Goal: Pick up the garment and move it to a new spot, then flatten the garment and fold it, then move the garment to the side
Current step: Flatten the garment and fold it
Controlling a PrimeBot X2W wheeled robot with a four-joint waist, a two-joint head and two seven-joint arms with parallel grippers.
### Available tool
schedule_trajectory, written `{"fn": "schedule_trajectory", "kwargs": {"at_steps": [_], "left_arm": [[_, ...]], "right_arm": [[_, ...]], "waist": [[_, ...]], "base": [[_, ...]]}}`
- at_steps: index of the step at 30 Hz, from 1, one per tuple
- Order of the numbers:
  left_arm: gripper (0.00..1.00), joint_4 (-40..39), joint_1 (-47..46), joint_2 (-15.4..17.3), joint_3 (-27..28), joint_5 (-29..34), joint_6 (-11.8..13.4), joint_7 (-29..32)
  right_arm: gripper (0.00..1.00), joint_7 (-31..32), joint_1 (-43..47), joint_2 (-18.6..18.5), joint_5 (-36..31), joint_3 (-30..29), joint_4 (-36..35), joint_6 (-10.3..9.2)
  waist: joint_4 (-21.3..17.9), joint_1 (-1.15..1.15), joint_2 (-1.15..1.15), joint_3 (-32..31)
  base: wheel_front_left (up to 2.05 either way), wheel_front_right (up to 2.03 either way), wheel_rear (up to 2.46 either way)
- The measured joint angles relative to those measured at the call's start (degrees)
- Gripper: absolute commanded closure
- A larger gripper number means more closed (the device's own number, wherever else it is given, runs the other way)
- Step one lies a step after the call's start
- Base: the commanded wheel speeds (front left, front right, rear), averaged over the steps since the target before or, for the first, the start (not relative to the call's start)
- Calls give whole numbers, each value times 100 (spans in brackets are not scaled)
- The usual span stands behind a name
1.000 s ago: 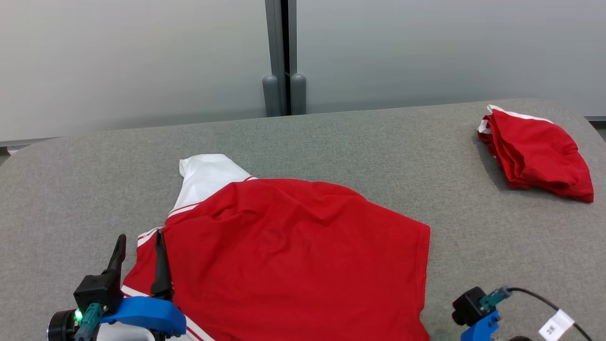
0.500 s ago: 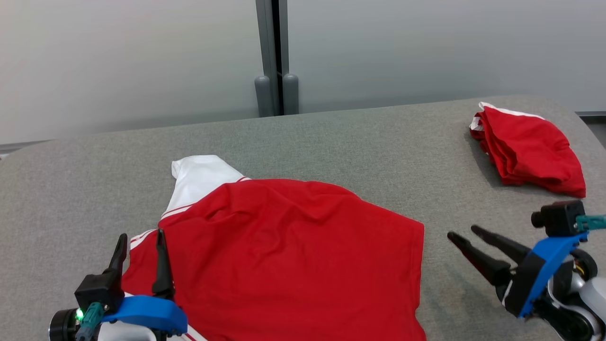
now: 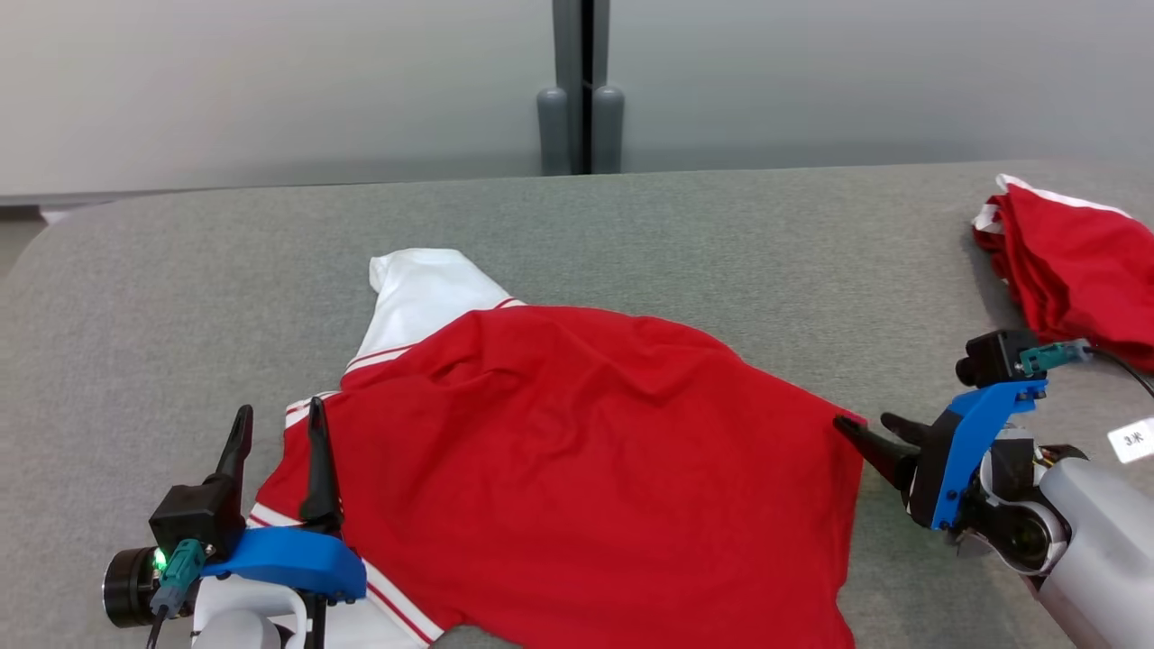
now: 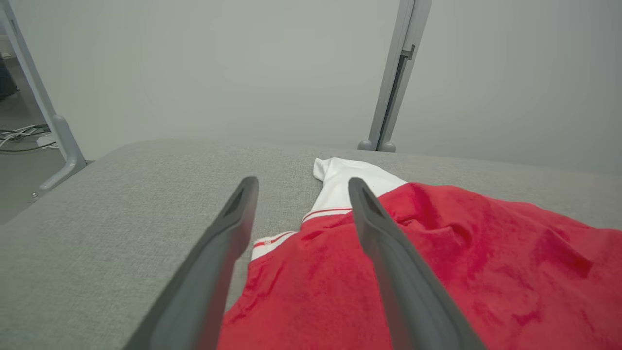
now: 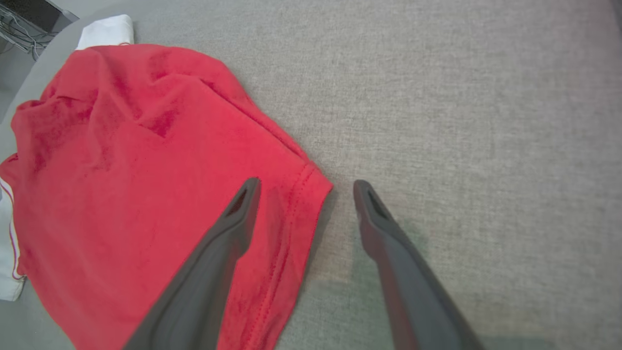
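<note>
At the lower right of the head view, the right jaws have come in from the frame's bottom corner and now stand spread wide at the right hem corner of the red short-sleeved shirt with white sleeves and trim [image 3: 586, 451]. Half a second ago they were still apart from that hem. In the right wrist view one dark finger [image 5: 228, 228] lies over the red cloth and the other over bare grey fabric, with the stitched hem corner [image 5: 313, 182] between them. Whether a fingertip already presses the cloth I cannot tell. Nothing is pinched.

The left jaws stay where they were at the lower left of the head view, spread just as wide, hanging above the shirt's left edge near the white striped trim [image 3: 297, 416].

The shirt itself lies spread but rumpled across the lower middle of the grey fabric-covered bench [image 3: 721, 234], its white sleeve [image 3: 424, 288] pointing up the frame. Its shift in the frame comes from the head camera turning, not from the cloth moving. A second red garment, folded [image 3: 1073, 270], sits at the upper right.

Only the right side now looks bracketed, so a right-handed pinch to tug the hem corner seems the step in hand; flattening and folding are still to come.
</note>
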Motion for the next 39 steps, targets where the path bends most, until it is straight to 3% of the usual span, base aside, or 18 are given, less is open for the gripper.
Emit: {"fn": "schedule_trajectory", "kwargs": {"at_steps": [7,8,9,11,12,20,31,39], "left_arm": [[0,30,-69,-57,31,56,-21,0],[0,31,-70,-59,41,65,-22,0],[0,31,-70,-62,48,77,-26,0],[0,31,-70,-77,62,90,-29,0],[0,30,-69,-85,68,90,-35,0],[0,-12,-88,-122,101,149,-79,0],[0,-73,-422,-240,33,296,-149,0],[0,-30,-530,-299,69,357,-207,0]], "right_arm": [[0,486,-269,164,341,360,521,1],[10,550,-268,179,386,433,526,1],[44,584,-269,182,432,485,521,1],[91,530,-275,162,486,565,467,1],[100,447,-285,151,502,606,435,1],[100,-510,-672,14,432,757,417,1],[100,-760,-1778,-421,490,909,915,1],[100,-1198,-2269,-531,431,1071,1535,2]], "waist": [[230,0,-1,116],[249,0,-1,123],[263,0,-1,127],[281,0,-1,130],[287,0,-1,132],[305,-1,-1,249],[654,0,-1,828],[933,1,0,1049]], "base": [[0,0,0],[0,0,0],[0,0,0],[0,0,0],[0,0,0],[0,0,0],[0,0,0],[0,0,0]]}}
